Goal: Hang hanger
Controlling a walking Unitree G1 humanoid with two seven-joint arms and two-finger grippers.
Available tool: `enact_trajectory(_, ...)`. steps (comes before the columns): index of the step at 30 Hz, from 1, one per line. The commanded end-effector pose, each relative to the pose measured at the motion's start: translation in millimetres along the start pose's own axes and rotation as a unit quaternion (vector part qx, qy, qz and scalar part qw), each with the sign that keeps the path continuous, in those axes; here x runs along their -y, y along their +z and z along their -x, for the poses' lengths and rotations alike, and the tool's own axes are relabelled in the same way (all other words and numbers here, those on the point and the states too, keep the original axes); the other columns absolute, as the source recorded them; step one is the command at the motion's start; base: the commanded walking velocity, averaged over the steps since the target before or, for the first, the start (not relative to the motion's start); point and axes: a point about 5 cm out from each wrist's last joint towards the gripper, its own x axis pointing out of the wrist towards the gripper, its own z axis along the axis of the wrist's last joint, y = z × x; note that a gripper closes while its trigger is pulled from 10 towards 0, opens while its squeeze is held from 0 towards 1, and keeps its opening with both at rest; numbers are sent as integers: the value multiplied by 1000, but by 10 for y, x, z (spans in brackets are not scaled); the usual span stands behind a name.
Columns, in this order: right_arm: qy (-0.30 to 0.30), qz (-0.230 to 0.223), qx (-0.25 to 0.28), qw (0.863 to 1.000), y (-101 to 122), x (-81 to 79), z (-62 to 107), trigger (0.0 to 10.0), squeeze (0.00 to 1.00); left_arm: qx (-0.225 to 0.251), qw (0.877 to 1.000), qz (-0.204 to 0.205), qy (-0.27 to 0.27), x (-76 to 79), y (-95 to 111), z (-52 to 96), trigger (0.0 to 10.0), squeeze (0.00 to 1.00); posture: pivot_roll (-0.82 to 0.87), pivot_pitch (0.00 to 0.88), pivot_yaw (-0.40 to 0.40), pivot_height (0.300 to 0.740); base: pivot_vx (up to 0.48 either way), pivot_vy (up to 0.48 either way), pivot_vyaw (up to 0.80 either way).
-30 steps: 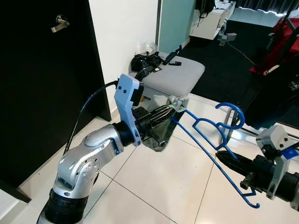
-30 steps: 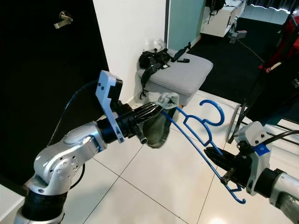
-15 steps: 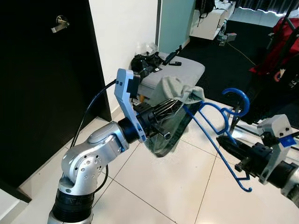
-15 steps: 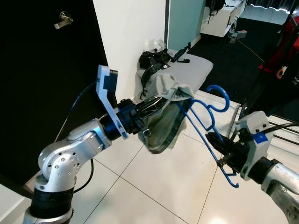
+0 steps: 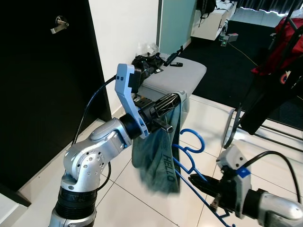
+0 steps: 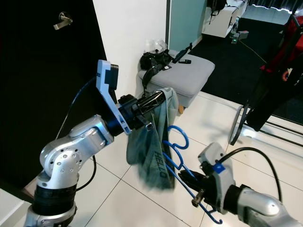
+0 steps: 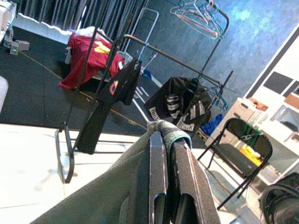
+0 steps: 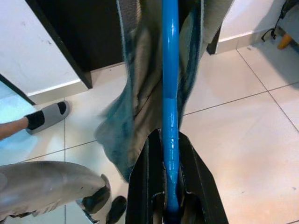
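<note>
- The left hand [image 5: 176,99] is raised at the middle of the head view, its two black fingers [image 7: 158,168] pressed together on the top edge of a grey-green garment [image 5: 158,161], which hangs limp below it toward 6 o'clock.
- The right hand [image 5: 198,181] sits low at about 5 o'clock, clamped on the upper shoulder bar of the blue hanger [image 5: 189,150]; the wrist view shows the bar [image 8: 170,93] running straight out between the fingers.
- The hanger's hook curls up just beside the cloth's right edge, and its frame seems partly tucked behind or inside the fabric.
- As a judgement: the hanger is light, stiff and slick plastic, likely to twist in a narrow grip, so holding the shoulder bar close to the middle is sound. The garment is soft and floppy, and will sag and swing; it needs holding at the collar or hem edge.
- Hard to tell: whether a hanger shoulder is actually inside the garment. The garment's lower hem is blurred, and the hanger's bottom end is cut off near the frame edge.
- A clothes rail [image 7: 187,63] with hangers stands far across the room.
</note>
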Motion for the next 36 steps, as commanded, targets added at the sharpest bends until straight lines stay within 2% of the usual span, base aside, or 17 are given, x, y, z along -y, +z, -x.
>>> enact_trajectory(1, -25, 6, 12, 1000, 21, 28, -60, 10000, 0, 4, 1000, 13, -12, 45, 11, -30, 10000, 0, -76, 99, 25, 740, 0, 0, 0)
enact_trajectory(6, -72, 13, 38, 997, 103, 135, -109, 10000, 0, 6, 1000, 19, -14, 61, 13, -31, 10000, 0, -72, 99, 23, 740, 0, 0, 0)
enact_trajectory(8, -116, 19, 64, 991, 193, 242, -129, 10000, 0, 3, 1000, 19, -13, 64, 4, -25, 10000, 0, -71, 100, 23, 740, 0, 0, 0)
enact_trajectory(11, -142, 24, 85, 986, 280, 303, -133, 10000, 0, -14, 1000, 8, -13, 63, -41, -18, 10000, 0, -71, 99, 22, 740, 0, 0, 0)
enact_trajectory(14, -147, 25, 89, 985, 298, 313, -134, 10000, 0, -19, 1000, 5, -13, 63, -52, -16, 10000, 0, -71, 99, 22, 740, 0, 0, 0)
enact_trajectory(17, -154, 27, 107, 982, 381, 326, -145, 10000, 0, -42, 999, -16, -7, 60, -128, -18, 10000, 0, -75, 99, 25, 740, 0, 0, 0)
enact_trajectory(19, -131, 35, 109, 985, 413, 254, -196, 10000, 0, -53, 998, -41, 21, 1, -162, -31, 10000, 0, -76, 100, 25, 740, 0, 0, 0)
enact_trajectory(20, -131, 35, 109, 985, 413, 254, -196, 10000, 0, -53, 998, -41, 21, 1, -162, -31, 10000, 0, -76, 100, 25, 740, 0, 0, 0)
enact_trajectory(21, -92, 42, 95, 990, 376, 139, -245, 10000, 0, -49, 996, -53, 52, -74, -143, -43, 10000, 0, -75, 101, 24, 740, 0, 0, 0)
enact_trajectory(26, -44, 48, 74, 995, 306, 4, -273, 10000, 0, -37, 994, -56, 85, -163, -97, -39, 10000, 0, -75, 101, 24, 740, 0, 0, 0)
enact_trajectory(28, -16, 47, 66, 997, 268, -79, -277, 10000, 0, -22, 992, -51, 114, -248, -43, -25, 10000, 0, -73, 100, 23, 740, 0, 0, 0)
enact_trajectory(33, -7, 45, 75, 996, 291, -98, -263, 10000, 0, -18, 989, -55, 135, -318, -18, -6, 10000, 0, -77, 97, 26, 740, 0, 0, 0)
enact_trajectory(36, -28, 45, 91, 994, 350, -34, -257, 10000, 0, -23, 989, -61, 130, -300, -45, -15, 10000, 0, -78, 93, 27, 740, 0, 0, 0)
